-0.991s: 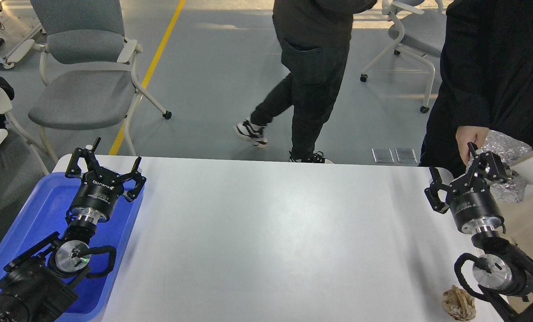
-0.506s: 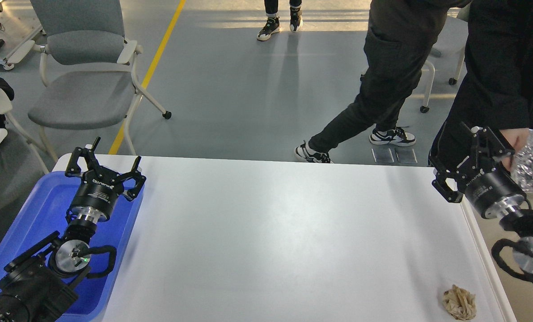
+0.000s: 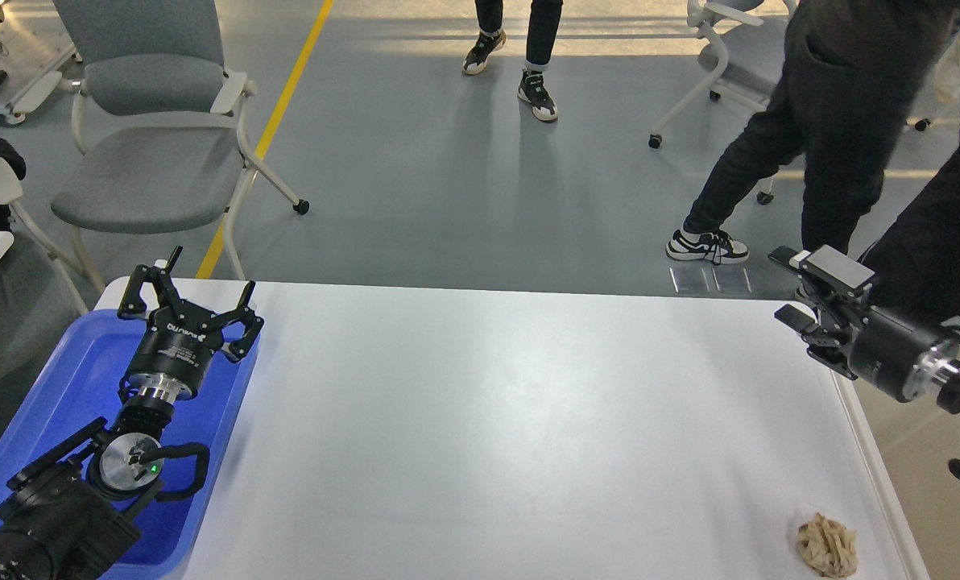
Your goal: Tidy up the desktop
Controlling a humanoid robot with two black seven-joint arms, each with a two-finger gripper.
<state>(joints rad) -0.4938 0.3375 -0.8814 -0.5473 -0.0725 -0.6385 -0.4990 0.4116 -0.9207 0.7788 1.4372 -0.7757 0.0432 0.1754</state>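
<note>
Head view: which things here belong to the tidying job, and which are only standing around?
Job: large white rectangular desktop; crumpled beige paper ball lying on it; blue plastic tray; left tool; right tool.
Around: grey office chair; people's legs.

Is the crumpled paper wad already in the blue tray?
No. The crumpled paper wad lies on the desktop near its right front corner; the blue tray sits far left.

The desktop point(image 3: 480, 419) is bare across its whole middle, so a gripper can pass there freely. Near the front right corner lies one crumpled tan paper ball point(image 3: 827, 546). At the left edge, the blue tray point(image 3: 61, 387) takes room, with the left gripper point(image 3: 188, 300) above it, fingers spread. The right gripper point(image 3: 802, 288) hangs over the far right corner.
</note>
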